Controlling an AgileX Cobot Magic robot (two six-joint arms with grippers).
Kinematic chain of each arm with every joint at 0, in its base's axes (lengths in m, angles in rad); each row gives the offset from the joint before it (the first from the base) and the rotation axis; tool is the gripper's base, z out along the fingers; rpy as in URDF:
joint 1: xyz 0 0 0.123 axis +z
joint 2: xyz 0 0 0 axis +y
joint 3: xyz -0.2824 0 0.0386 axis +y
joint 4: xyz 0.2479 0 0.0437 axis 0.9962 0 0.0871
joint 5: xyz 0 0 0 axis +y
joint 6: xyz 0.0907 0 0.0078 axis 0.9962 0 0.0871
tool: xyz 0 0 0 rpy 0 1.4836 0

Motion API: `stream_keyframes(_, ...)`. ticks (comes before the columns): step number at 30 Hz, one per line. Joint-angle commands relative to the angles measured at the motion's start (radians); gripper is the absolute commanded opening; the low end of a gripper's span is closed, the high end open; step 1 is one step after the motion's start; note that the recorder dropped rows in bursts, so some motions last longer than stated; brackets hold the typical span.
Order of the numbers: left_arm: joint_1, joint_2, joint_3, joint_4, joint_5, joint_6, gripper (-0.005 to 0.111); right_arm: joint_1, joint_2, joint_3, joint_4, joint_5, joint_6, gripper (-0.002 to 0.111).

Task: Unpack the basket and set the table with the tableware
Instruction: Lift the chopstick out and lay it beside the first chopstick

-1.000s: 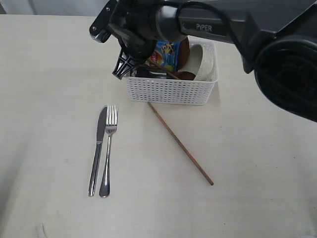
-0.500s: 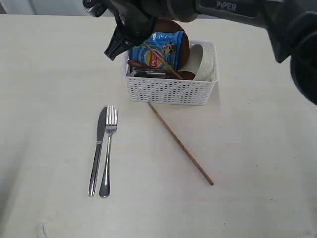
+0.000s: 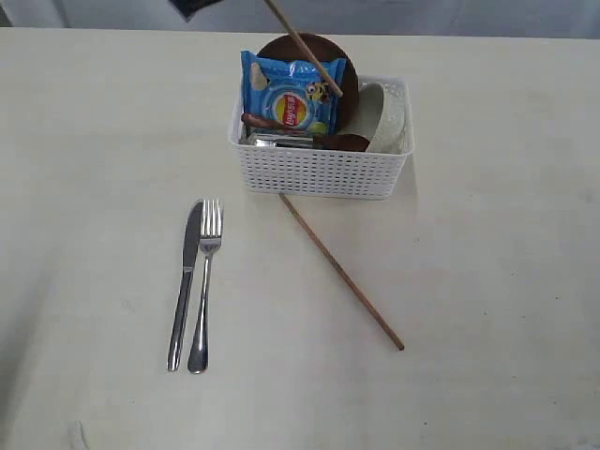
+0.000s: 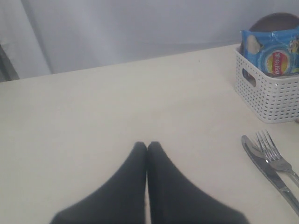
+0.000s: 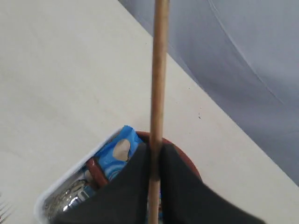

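Pale cream tabletop point(image 3: 487, 281). The right hand point(image 5: 155, 151) grips one chopstick point(image 5: 159, 70) above the basket point(image 3: 319, 173), upper centre, likely to pair it with its mate point(image 3: 342, 272) lying lower right; left hand point(image 4: 147, 148) clenched, empty.

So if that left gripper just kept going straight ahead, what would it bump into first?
Probably nothing: ahead of the left gripper lies only bare table; the basket sits aside.
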Motion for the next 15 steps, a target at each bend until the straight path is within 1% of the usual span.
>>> stream_keyframes(1,0.002,-0.003,0.002,-0.002,-0.008,0.000,0.000,0.001,-0.087,-0.001,0.081,0.135,-0.049,0.000)
stream_keyframes(7,0.002,-0.003,0.002,-0.002,-0.008,0.000,0.000,0.001,-0.138,0.014,0.182,0.379,-0.072,0.000)
stream_keyframes(10,0.002,-0.003,0.002,-0.002,-0.008,0.000,0.000,0.001,-0.162,0.086,0.240,0.379,-0.109,0.000)
stream_keyframes(15,0.002,-0.003,0.002,-0.002,-0.008,0.000,0.000,0.001,-0.228,0.307,0.371,0.379,-0.133,0.000)
